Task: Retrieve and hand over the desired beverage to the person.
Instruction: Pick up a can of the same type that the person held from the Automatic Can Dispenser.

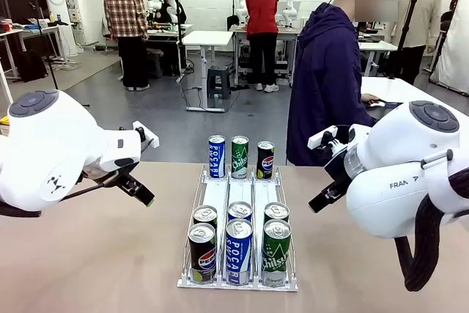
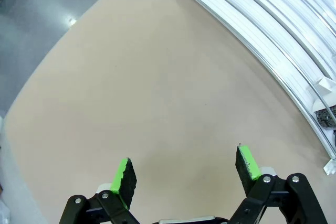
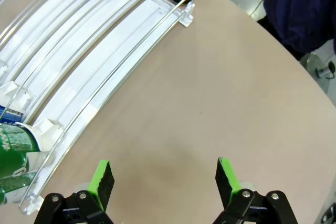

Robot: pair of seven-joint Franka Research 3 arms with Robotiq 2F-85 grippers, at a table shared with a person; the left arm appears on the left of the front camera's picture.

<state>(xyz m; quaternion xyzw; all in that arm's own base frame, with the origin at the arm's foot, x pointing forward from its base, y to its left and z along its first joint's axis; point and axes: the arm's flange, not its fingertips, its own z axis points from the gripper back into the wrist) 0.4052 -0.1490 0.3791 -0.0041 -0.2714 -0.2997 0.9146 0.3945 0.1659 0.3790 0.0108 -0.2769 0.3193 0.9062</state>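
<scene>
Both pairs of fingers (image 2: pixel 123 177) are spread wide and empty, with the left gripper (image 2: pixel 185 167) and right gripper (image 3: pixel 165 177) held either side of the rack (image 1: pixel 238 192). Its upright cans (image 1: pixel 238 248) are judged rigid, smooth and fairly heavy, and are best gripped mid-body.

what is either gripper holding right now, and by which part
Nothing is held. The left gripper and the right gripper both hang open above the table, each beside the can rack, with nothing between the jaws.
</scene>
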